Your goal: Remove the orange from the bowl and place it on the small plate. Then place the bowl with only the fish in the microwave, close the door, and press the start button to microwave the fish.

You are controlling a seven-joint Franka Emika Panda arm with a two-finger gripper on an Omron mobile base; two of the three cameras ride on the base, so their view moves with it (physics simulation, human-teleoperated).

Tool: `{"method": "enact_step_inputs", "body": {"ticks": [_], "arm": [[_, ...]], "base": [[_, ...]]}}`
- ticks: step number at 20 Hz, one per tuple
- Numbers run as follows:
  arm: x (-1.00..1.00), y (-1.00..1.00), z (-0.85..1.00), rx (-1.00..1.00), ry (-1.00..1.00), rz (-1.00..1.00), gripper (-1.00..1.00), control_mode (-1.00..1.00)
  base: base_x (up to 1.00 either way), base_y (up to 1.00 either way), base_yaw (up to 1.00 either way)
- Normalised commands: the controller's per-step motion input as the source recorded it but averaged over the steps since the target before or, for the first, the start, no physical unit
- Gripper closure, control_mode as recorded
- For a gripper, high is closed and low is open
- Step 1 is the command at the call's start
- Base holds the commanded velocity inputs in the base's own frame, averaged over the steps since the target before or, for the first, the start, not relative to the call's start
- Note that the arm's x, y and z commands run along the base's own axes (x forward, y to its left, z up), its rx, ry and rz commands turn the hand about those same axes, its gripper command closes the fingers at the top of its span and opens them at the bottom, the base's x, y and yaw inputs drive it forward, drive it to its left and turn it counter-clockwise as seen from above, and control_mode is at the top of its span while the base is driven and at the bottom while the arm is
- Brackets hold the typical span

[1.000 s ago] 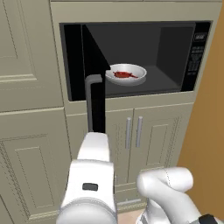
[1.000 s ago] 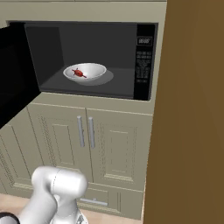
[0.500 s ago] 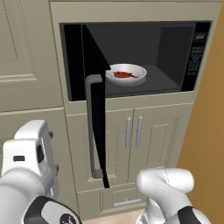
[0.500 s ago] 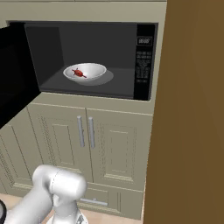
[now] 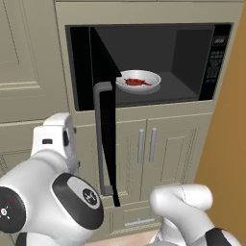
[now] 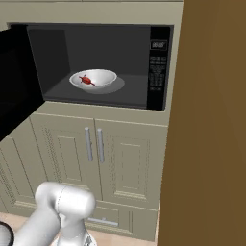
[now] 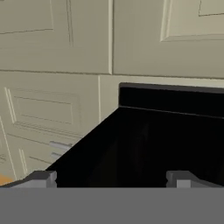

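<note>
Step in hand, closing the door (image 5: 103,139): bowl (image 5: 138,80) with fish (image 5: 137,82) inside microwave (image 6: 158,62); gripper (image 7: 111,177), fingers spread and empty, facing its outer glass; a push shut seems due.

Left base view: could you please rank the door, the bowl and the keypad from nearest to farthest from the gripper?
1. Door: swung open at the left, directly ahead of the gripper.
2. Bowl: middle of the microwave cavity.
3. Keypad: far right edge of the microwave.
</note>
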Motion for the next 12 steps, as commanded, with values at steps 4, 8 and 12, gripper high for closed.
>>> {"method": "enact_step_inputs", "body": {"ticks": [4, 8, 12], "arm": [[0.10, -1.00, 0.01, 0.03, -0.01, 0.00, -1.00, -1.00], [-0.01, -1.00, 0.36, 0.05, -0.06, 0.00, -1.00, -1.00], [0.05, -1.00, 0.44, 0.07, -0.04, 0.00, -1.00, -1.00]], "base": [[0.00, 0.00, 0.00], [0.00, 0.00, 0.00], [0.00, 0.00, 0.00]]}}
